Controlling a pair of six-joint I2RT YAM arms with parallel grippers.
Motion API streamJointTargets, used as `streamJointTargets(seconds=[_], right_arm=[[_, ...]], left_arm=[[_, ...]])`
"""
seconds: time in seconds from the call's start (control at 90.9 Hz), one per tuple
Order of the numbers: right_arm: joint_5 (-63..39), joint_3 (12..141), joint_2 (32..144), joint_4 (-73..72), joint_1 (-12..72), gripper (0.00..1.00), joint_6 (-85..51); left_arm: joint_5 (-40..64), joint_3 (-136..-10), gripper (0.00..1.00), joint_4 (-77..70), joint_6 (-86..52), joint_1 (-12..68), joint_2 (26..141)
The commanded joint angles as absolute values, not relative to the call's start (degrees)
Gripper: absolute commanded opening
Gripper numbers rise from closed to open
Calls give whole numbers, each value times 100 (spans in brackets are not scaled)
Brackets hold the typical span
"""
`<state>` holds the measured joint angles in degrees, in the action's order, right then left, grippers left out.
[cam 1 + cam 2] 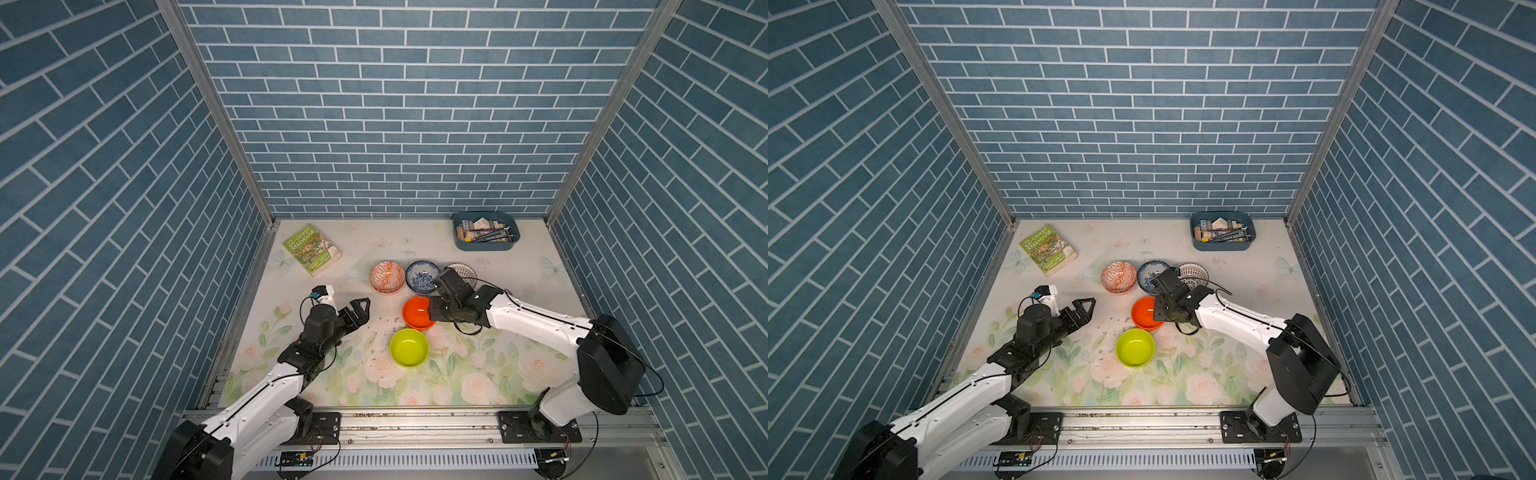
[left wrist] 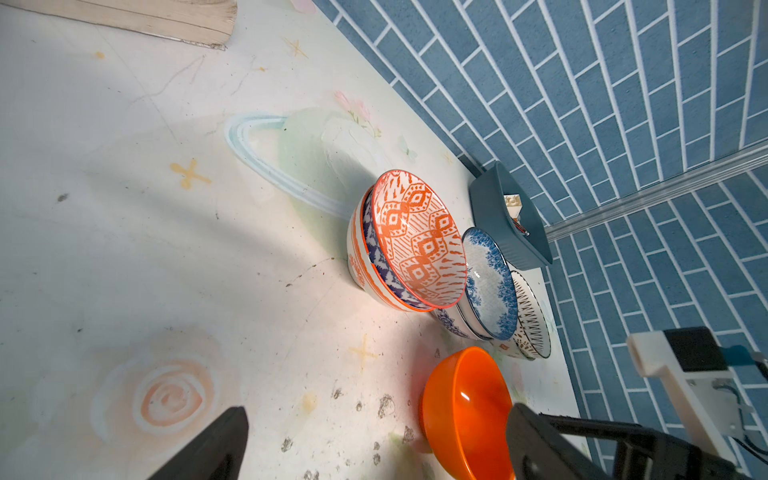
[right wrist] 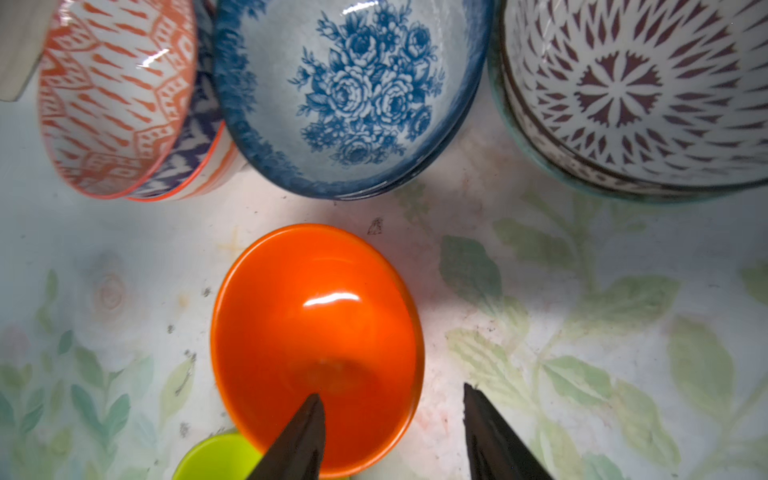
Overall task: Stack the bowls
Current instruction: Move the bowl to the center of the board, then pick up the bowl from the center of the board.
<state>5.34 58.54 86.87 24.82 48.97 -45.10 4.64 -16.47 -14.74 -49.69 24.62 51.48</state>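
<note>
Right gripper [image 3: 391,391] is moving, fingers [image 3: 299,444] spread, astride the orange bowl [image 3: 316,324] rim at 3 o'clock; best lifted straight out, tbh.

Patterned bowls [image 1: 387,276] sit nested behind orange bowl [image 1: 417,318] and lime bowl [image 1: 409,347].

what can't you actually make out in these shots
- brown-patterned bowl: partly behind the right arm in both top views
- lime-green bowl: cut off by the frame edge in the right wrist view
- tray contents: too small in both top views
</note>
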Motion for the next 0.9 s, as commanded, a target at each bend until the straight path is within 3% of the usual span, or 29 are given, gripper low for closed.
streamJointTargets(seconds=[0.0, 0.242, 0.528, 0.726, 0.891], right_arm=[[433, 5628, 8436, 2542, 5219, 56, -4776], [683, 5242, 8398, 2654, 6154, 56, -5435], [795, 5113, 8750, 2573, 6621, 49, -5753], [815, 5170, 8935, 2578, 6678, 36, -5766], [830, 5186, 8854, 2630, 6717, 16, -5757]], left_arm=[[395, -1626, 100, -1398, -4956, 2454, 5040], [386, -1546, 100, -1280, -5019, 2457, 4822], [477, -1507, 100, -1156, -5024, 2457, 4693], [433, -1487, 100, -1103, -5029, 2458, 4602], [413, -1497, 100, -1116, -5034, 2459, 4624]])
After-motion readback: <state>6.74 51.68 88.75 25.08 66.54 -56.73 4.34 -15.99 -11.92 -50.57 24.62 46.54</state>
